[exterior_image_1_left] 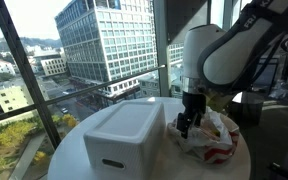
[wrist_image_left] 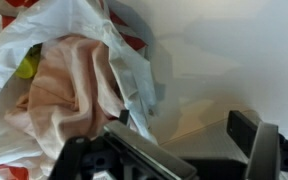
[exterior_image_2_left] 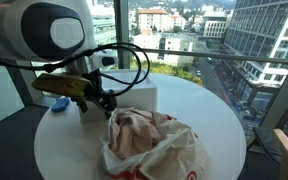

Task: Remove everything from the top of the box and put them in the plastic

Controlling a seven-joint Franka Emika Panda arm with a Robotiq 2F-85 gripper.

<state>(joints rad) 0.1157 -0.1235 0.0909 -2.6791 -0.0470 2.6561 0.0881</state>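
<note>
Fingers (wrist_image_left: 246, 130) stand wide apart and empty, just above the plastic bag (exterior_image_2_left: 154, 145). A pinkish folded cloth lies inside it, beside the white box (exterior_image_1_left: 124, 135) mid-table (exterior_image_2_left: 214, 110).

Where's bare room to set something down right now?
The top of the box is bare. The table is bare from the bag out to its rim by the windows. Crowded: the gap between box and bag, where the open gripper hangs.
</note>
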